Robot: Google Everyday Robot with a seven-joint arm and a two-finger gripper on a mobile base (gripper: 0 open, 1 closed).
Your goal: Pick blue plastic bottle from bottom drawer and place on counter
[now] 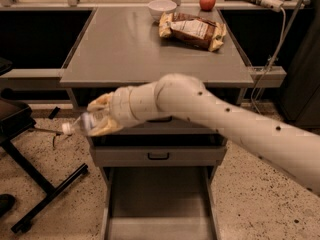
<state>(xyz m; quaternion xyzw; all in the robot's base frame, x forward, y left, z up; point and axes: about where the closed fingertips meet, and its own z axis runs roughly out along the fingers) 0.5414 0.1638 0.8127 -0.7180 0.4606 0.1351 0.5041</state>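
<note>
My gripper (97, 116) is shut on the blue plastic bottle (80, 124), a small translucent bottle lying sideways with its white cap pointing left. I hold it in the air in front of the cabinet's left front corner, just below the level of the counter (130, 49). My white arm reaches in from the lower right. The bottom drawer (159, 204) is pulled out below, and the part of its grey floor that shows is bare.
On the counter's far side lie a crinkled snack bag (192, 30), a white bowl (162, 7) and a red apple (207, 1). A black stand (30, 174) is on the floor to the left. A drawer front with a black handle (158, 156) sits above the open drawer.
</note>
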